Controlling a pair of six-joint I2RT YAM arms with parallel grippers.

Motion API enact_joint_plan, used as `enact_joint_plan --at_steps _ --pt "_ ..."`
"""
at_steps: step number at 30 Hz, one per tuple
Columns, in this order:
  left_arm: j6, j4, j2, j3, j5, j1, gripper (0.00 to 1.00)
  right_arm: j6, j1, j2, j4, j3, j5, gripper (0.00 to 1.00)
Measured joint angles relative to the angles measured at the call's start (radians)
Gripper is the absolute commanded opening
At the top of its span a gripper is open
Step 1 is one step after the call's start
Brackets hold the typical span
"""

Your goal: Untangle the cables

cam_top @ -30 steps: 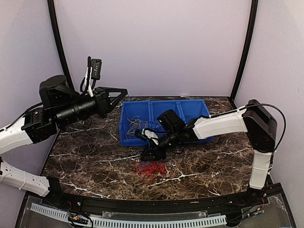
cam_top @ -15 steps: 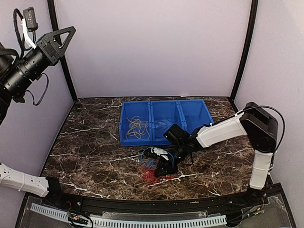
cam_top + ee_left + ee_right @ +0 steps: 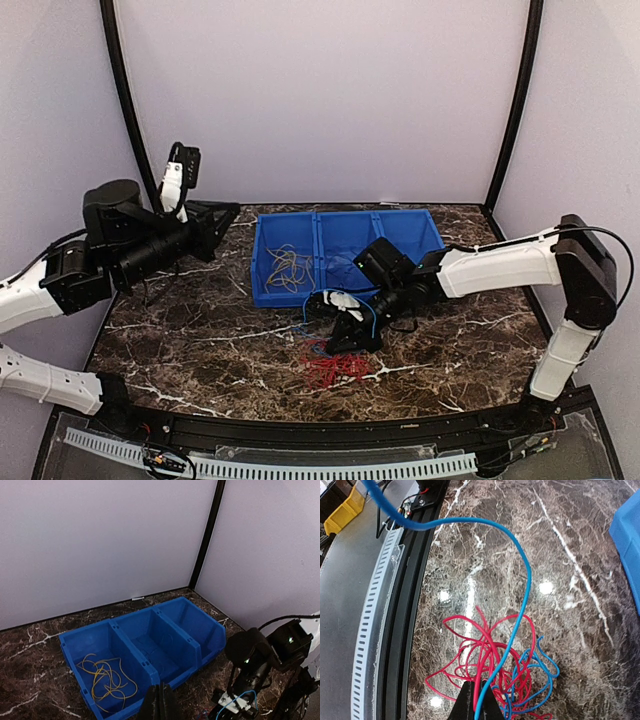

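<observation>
A tangle of red cables [image 3: 326, 362] lies on the marble table in front of the blue bin [image 3: 345, 216]. My right gripper [image 3: 347, 335] hovers just above the tangle, shut on a blue cable [image 3: 368, 312] that arcs up from it. In the right wrist view the gripper [image 3: 477, 704] pinches the blue cable [image 3: 522, 607]. A red strand [image 3: 485, 667] also runs in between the fingers, and more blue loops [image 3: 540, 685] lie in the red pile. My left gripper [image 3: 217, 215] is shut and empty, raised left of the bin; its fingers [image 3: 159, 705] press together.
Yellow cables [image 3: 290, 268] lie in the bin's left compartment, also in the left wrist view [image 3: 105, 677]. The middle compartment holds thin blue cables; the right one looks empty. A black front rail [image 3: 417, 625] and a perforated strip [image 3: 367, 630] border the table's near edge.
My left arm swung down from high at the upper left to beside the bin. My right gripper shifted slightly to the right, carrying the blue cable.
</observation>
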Motion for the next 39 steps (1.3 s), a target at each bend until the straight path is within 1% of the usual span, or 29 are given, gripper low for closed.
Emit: enact_joint_plan --at_steps 1,3,4,5,7,9,13,17,22,33,34,39 --pt "-0.024 0.003 -0.006 -0.047 0.000 0.000 0.00 -0.005 0.000 -0.010 0.000 0.007 0.000 0.04" --pt "-0.069 0.014 -0.022 -0.132 -0.001 0.000 0.06 -0.014 0.000 -0.019 -0.002 0.017 -0.002 0.04" --pt "-0.089 0.019 -0.028 -0.165 0.000 0.000 0.15 -0.018 0.000 -0.019 -0.002 0.019 -0.003 0.04" --pt "-0.112 0.023 -0.034 -0.200 0.001 0.000 0.20 -0.021 0.000 -0.018 -0.003 0.019 -0.005 0.04" --pt "-0.156 0.029 -0.036 -0.251 0.006 0.000 0.37 -0.029 0.000 -0.018 -0.017 0.019 -0.009 0.05" --pt "-0.202 0.037 -0.029 -0.285 0.020 0.000 0.45 -0.036 0.000 -0.018 -0.020 0.019 -0.010 0.05" --pt "-0.278 0.091 0.028 -0.336 0.086 0.000 0.53 -0.048 0.000 -0.017 -0.025 0.019 -0.010 0.05" --pt "-0.364 0.154 0.135 -0.380 0.157 0.000 0.56 -0.063 0.000 -0.002 -0.025 0.019 -0.010 0.06" --pt "-0.466 0.219 0.262 -0.410 0.241 0.000 0.56 -0.076 0.000 0.025 -0.028 0.010 -0.009 0.06" --pt "-0.587 0.312 0.420 -0.410 0.370 0.000 0.58 -0.093 0.000 0.082 -0.040 0.010 -0.013 0.08" --pt "-0.599 0.318 0.432 -0.411 0.384 0.000 0.58 -0.094 0.000 0.086 -0.041 0.010 -0.013 0.10" --pt "-0.627 0.349 0.463 -0.418 0.423 0.000 0.58 -0.101 0.000 0.091 -0.050 0.010 -0.002 0.32"
